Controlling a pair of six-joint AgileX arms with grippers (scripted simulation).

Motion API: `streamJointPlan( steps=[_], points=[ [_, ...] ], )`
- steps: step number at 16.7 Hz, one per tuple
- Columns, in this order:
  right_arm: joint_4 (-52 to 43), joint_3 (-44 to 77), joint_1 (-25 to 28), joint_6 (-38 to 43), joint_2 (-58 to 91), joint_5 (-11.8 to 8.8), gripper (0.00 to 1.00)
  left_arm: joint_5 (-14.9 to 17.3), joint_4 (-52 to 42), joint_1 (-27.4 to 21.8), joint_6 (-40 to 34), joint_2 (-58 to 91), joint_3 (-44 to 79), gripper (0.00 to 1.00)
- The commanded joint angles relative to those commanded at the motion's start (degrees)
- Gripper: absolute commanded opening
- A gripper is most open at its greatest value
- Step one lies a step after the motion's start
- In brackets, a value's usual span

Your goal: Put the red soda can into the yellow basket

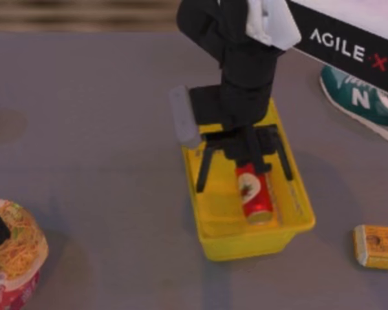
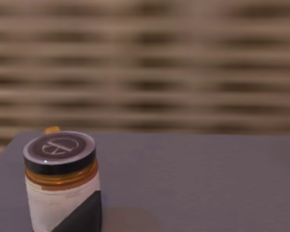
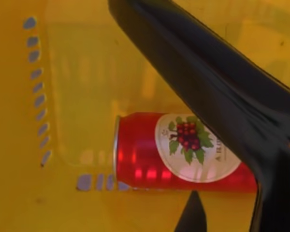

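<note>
At the top view's far left, a noodle bowl (image 1: 13, 248) sits at the bench (image 1: 103, 129) edge, with a dark sliver of my left arm beside it; its end effector is out of sight. The left wrist view shows only a black-lidded jar (image 2: 62, 181) standing on the bench. Right of centre lies the yellow basket (image 1: 210, 206), the black fingers of my right end effector over the opening. My right arm reaches down into it, and the right end effector (image 1: 251, 158) hovers over the upper end of the red soda can (image 1: 255, 192). The can lies on its side on the basket floor. The right wrist view shows one dark finger (image 3: 217, 92) crossing above the can (image 3: 150, 150), so whether the fingers grip it I cannot tell. Further right lie a green sneaker (image 1: 365, 103) and a small yellow packet (image 1: 377, 246).
</note>
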Motion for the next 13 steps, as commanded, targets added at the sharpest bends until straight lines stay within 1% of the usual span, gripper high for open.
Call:
streamJointPlan(
  steps=[10, 13],
  points=[
    [-0.21, 0.22, -0.11, -0.02, 0.05, 0.01, 0.0, 0.0, 0.0, 0.0, 0.0, 0.0, 0.0, 1.0],
    [-3.83, 3.31, -0.63, -0.78, -0.33, 0.01, 0.0, 0.0, 0.0, 0.0, 0.0, 0.0, 0.0, 1.0]
  ],
)
